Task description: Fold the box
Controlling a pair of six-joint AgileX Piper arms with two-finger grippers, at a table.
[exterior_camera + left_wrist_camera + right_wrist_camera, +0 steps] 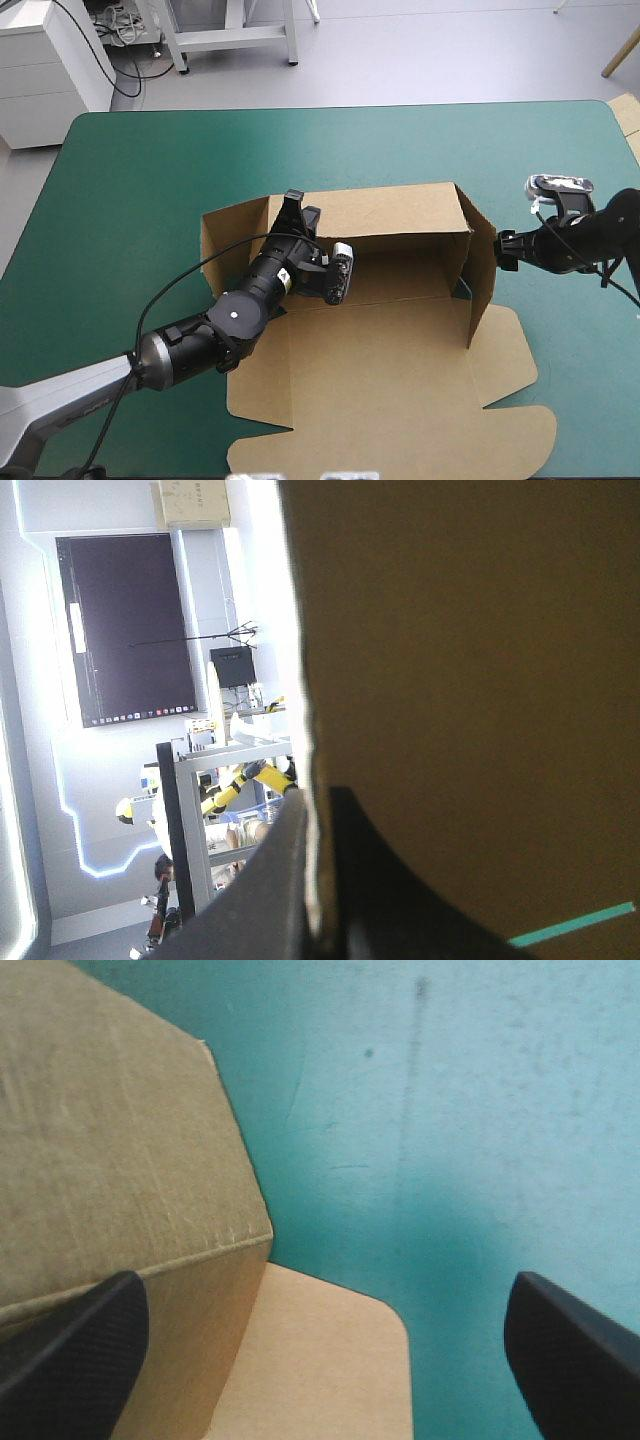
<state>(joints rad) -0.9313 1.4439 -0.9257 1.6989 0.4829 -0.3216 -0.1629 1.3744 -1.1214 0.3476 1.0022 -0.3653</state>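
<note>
Brown cut-board box [400,370] sits mid-table on the teal-green cover [150,170], far and right walls up, lid flat. My left jaws clamp its far-left corner; my right jaws hang released just outside the right wall.

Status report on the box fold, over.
Left gripper shut on the box, at its far wall. Right gripper open, beside the raised right wall. Near panels flat. Nothing blocking.

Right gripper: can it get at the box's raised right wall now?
Probably yes: the right gripper stands open beside the box's right wall, nothing between; the left gripper holds its far wall.
</note>
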